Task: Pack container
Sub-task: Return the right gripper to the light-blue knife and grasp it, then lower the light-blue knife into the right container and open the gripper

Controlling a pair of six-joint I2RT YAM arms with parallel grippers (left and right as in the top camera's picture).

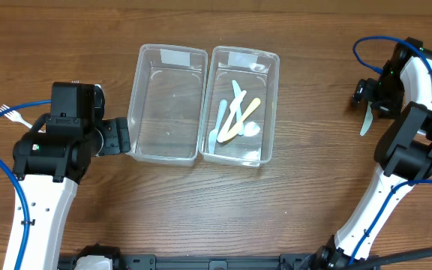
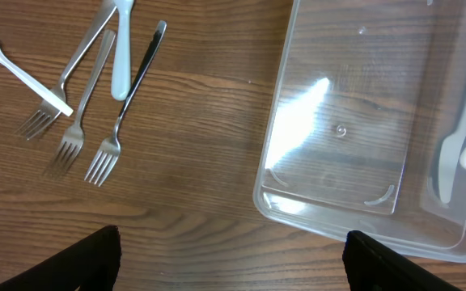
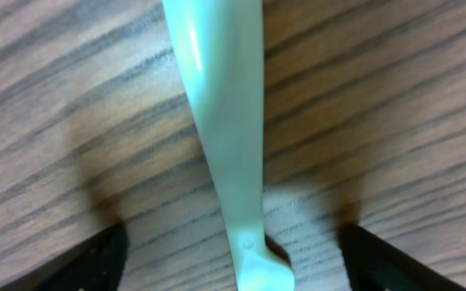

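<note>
Honestly, my right gripper sits spread around what seems a pale green utensil, so closing off-centre could flick it sideways.

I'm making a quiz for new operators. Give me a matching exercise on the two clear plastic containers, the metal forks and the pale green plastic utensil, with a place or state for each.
1. left clear plastic container
2. right clear plastic container
3. metal forks
4. pale green plastic utensil

a. between the fingers of the right gripper
b. lying beside a white plastic fork
c. empty
d. holds plastic cutlery

Pairs: 1-c, 2-d, 3-b, 4-a.
</note>
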